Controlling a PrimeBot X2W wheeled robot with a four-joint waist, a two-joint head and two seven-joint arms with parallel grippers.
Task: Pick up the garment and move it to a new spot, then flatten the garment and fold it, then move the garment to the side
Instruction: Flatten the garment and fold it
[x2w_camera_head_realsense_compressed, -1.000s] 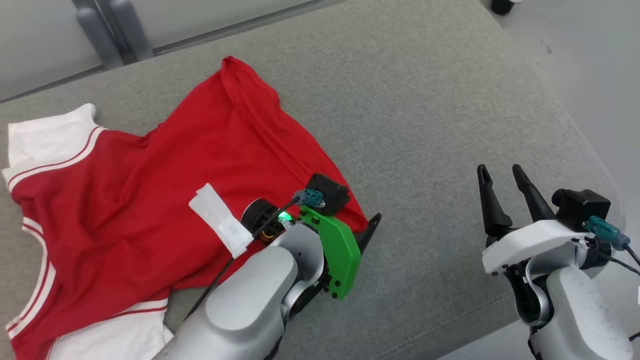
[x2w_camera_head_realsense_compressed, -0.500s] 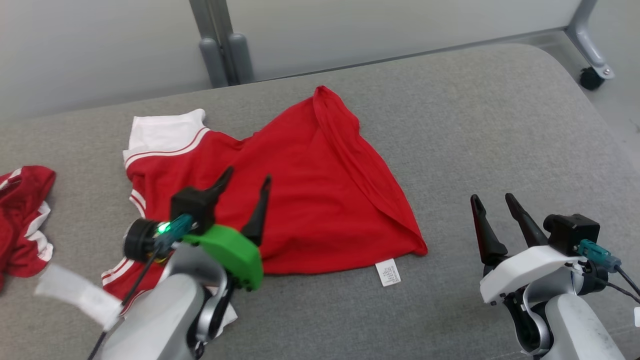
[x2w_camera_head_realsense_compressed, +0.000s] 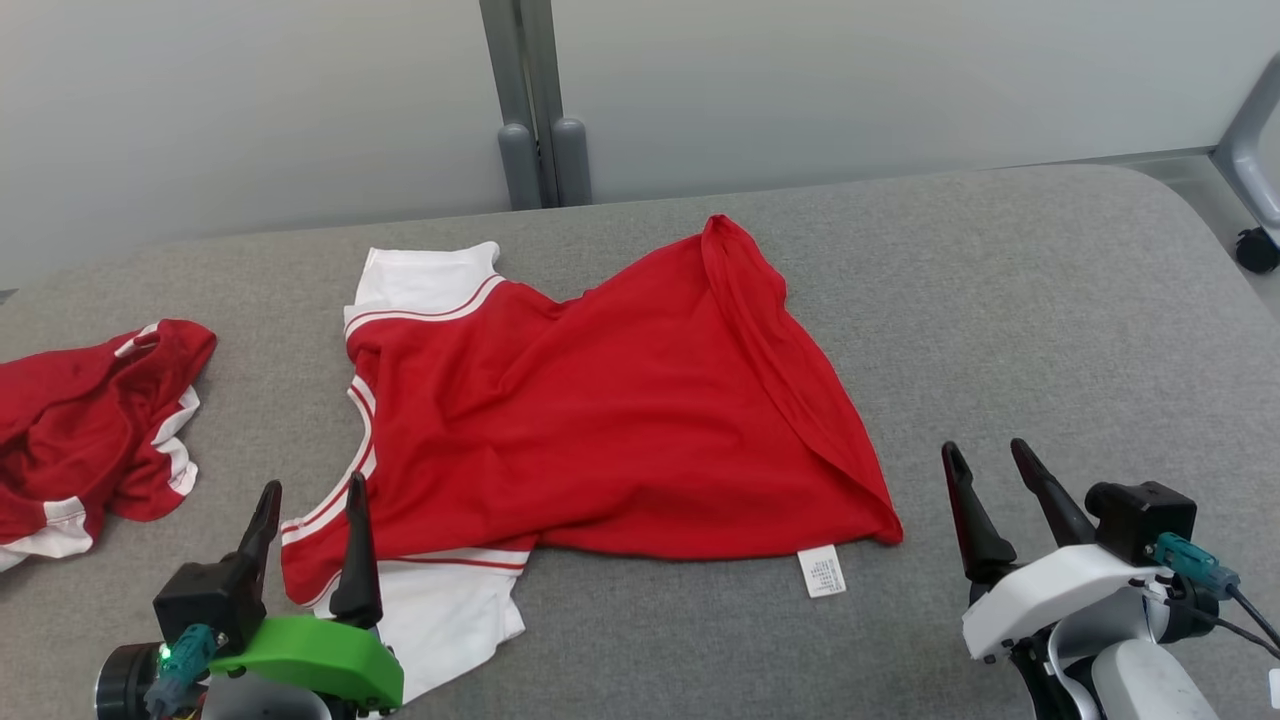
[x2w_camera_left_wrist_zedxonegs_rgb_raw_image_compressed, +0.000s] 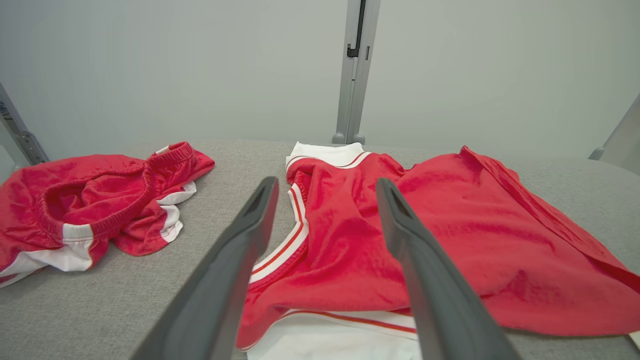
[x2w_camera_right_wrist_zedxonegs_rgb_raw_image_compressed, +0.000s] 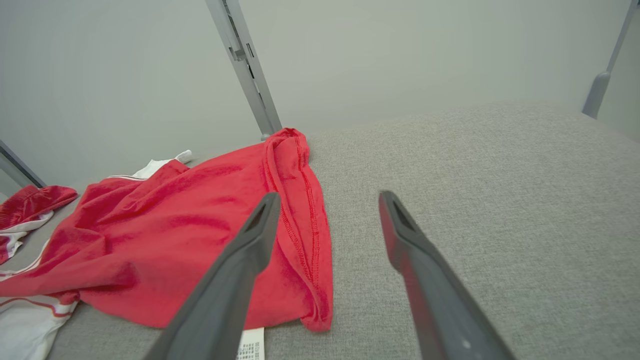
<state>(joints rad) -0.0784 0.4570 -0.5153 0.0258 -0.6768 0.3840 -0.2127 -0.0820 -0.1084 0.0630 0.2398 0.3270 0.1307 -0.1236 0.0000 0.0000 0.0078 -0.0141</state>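
On the grey worktop (x2w_camera_head_realsense_compressed: 1050, 300) the red garment (x2w_camera_head_realsense_compressed: 620, 420) lies spread but rumpled, right hem doubled over; folding now would likely set those creases. Crumpled red shorts (x2w_camera_head_realsense_compressed: 80, 420), apart at the left, could be swept along. Left gripper (x2w_camera_head_realsense_compressed: 313, 487) and right gripper (x2w_camera_head_realsense_compressed: 983, 448) hover, jaws parted and empty.

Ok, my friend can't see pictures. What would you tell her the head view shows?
A red shirt with white sleeves lies spread but wrinkled on a grey cushioned surface. Crumpled red shorts lie to its left. The left gripper and right gripper sit open and empty at the bottom corners.
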